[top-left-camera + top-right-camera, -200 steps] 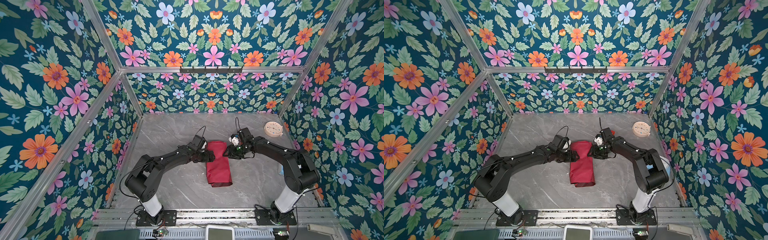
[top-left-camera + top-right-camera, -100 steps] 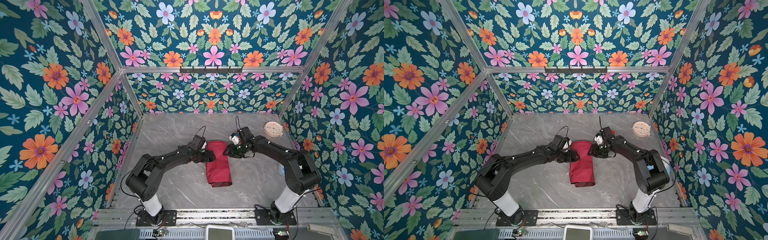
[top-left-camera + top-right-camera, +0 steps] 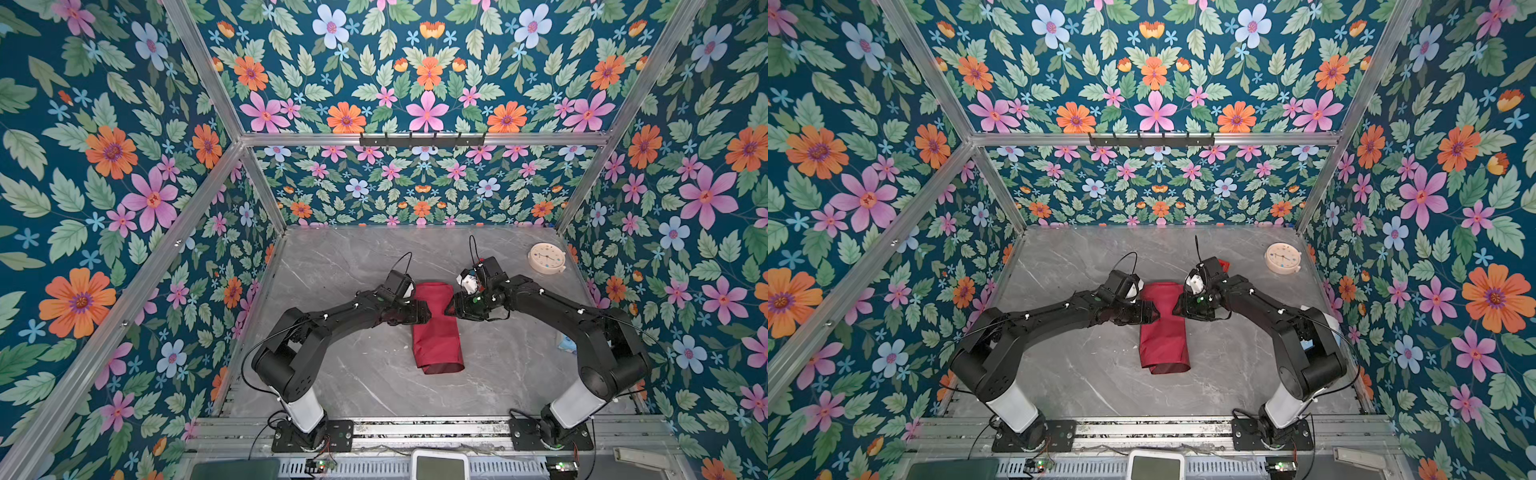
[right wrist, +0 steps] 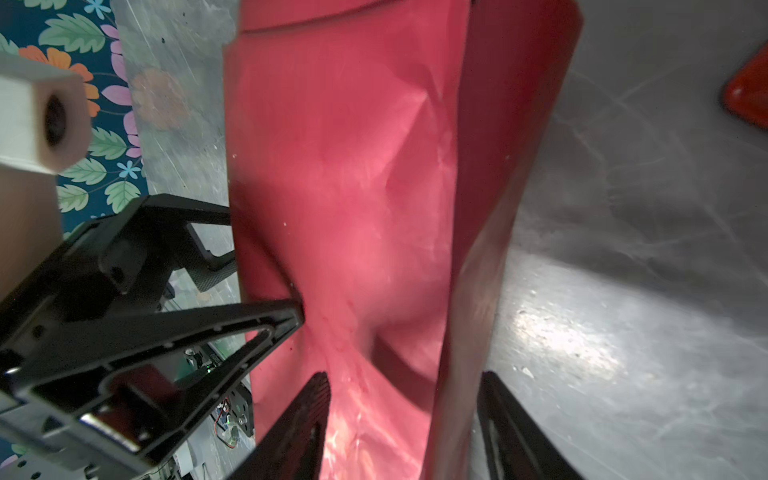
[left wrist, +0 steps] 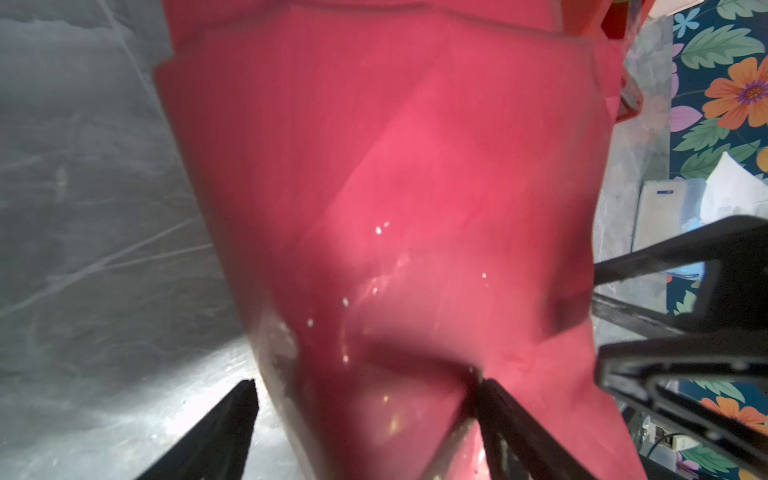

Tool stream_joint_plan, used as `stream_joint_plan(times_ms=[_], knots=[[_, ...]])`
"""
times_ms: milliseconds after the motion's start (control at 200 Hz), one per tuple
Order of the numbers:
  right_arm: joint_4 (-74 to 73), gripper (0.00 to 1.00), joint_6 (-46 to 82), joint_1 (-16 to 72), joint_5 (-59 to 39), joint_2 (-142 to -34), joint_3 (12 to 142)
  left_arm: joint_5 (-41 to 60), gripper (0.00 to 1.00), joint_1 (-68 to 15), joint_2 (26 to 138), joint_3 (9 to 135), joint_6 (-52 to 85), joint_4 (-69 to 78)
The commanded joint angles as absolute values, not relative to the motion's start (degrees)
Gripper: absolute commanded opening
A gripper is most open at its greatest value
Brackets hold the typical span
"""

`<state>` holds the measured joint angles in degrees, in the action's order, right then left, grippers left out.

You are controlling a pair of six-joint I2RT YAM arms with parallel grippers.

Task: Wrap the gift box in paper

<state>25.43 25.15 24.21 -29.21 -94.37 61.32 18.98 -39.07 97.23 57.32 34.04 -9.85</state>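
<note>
Mara: Only the right gripper (image 3: pixel 452 306) has crept a shade closer to the paper (image 3: pixel 436 332); the left gripper (image 3: pixel 424 311) has barely stirred.

Jon: And the gift box?

Mara: Hidden. The paper lies as a flattened maroon sleeve, its near mouth (image 3: pixel 443 368) gaping. I judge the box sits inside the far half, between the grippers.

Jon: Jaws?

Mara: The left's stand wide, one fingertip (image 5: pixel 492 397) denting the paper, its mate off the paper's edge over bare table; nothing clamped. The right's are partly spread astride the paper's opposite fold, gripping nothing I can see.

Jon: The step?

Mara: Creasing the sleeve against the box, I'd say. Press both flanks evenly and low, so the box doesn't skid and the thin sheet doesn't tear.

Jon: Surroundings?

Mara: Grey marbled table (image 3: pixel 353 374), a white scrap (image 3: pixel 402 348) just left of the paper, a red tape dispenser (image 3: pixel 1224 264) just beyond its far right corner, a round clock (image 3: pixel 546 258) farther off that way, floral walls (image 3: pixel 415 195) behind.
</note>
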Motion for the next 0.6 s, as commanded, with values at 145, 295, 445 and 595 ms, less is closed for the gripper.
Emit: stream_joint_plan(times_ms=[145, 295, 445, 595], knots=[[22.1, 0.52, 27.9, 26.0, -31.0, -96.3, 61.9, 11.8, 0.84, -38.8, 97.0, 56.3, 33.2, -14.8], [20.4, 0.51, 29.5, 27.0, -32.0, -98.1, 63.2, 11.6, 0.83, -37.7, 96.6, 55.6, 32.9, -15.1], [18.8, 0.50, 30.9, 27.3, -32.1, -99.7, 65.2, 12.0, 0.80, -36.1, 96.4, 55.4, 31.9, -15.4], [19.1, 0.50, 30.8, 27.3, -31.8, -102.4, 68.4, 13.2, 0.75, -36.0, 97.0, 55.5, 31.6, -15.3]])
